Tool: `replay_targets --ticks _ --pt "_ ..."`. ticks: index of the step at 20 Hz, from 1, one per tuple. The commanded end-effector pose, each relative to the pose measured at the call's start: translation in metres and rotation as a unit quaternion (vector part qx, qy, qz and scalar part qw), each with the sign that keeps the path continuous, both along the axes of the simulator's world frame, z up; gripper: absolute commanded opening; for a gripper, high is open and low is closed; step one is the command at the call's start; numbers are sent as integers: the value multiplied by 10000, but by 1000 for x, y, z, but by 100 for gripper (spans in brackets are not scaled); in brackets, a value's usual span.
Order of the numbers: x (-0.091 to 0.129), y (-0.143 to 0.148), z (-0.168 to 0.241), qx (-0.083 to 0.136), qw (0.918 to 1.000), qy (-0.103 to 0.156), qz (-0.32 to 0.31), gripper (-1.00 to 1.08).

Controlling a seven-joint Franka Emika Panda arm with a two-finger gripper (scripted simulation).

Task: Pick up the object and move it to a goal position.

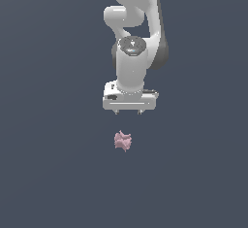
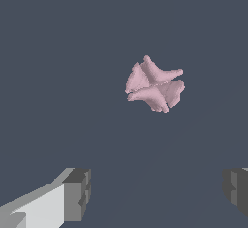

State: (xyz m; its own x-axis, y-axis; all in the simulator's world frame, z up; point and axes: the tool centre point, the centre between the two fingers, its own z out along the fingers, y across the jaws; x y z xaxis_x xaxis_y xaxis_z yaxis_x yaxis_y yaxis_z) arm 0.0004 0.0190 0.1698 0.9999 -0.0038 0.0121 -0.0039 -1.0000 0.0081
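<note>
The white Panda arm point(image 1: 138, 33) hangs down from the top of the exterior view, and its end effector point(image 1: 129, 111) is released, with its jaws spread wide and nothing between them. The pink knobbly object point(image 1: 122, 141) lies on the flat dark slate bench point(image 1: 53, 164), in the exterior view just under the end effector and a touch toward that view's left of the end effector's centre line, with a clear gap of bare bench between them, so no contact. The wrist view shows the same: the object point(image 2: 155, 84) sits out ahead of the end effector point(image 2: 157, 193), apart from both fingers and not between them. One dark grey fingertip point(image 2: 77, 193) shows with its white finger body behind it, while the other fingertip point(image 2: 237, 190) is cut off at the frame edge, so only a sliver shows. In the exterior view the fingertips are tiny nubs under the white hand block, hard to make out. The arm's upper links run off the top of that frame. The object is a cluster of jutting pale-pink bumps, and its underside is hidden.
</note>
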Motion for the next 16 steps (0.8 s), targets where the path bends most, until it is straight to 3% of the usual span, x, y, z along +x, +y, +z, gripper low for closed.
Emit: replay_targets --ticks 1,16 --pt "0 0 0 0 10000 0 0 100" --pt "-6 20 4 -47 9999 29 151 100"
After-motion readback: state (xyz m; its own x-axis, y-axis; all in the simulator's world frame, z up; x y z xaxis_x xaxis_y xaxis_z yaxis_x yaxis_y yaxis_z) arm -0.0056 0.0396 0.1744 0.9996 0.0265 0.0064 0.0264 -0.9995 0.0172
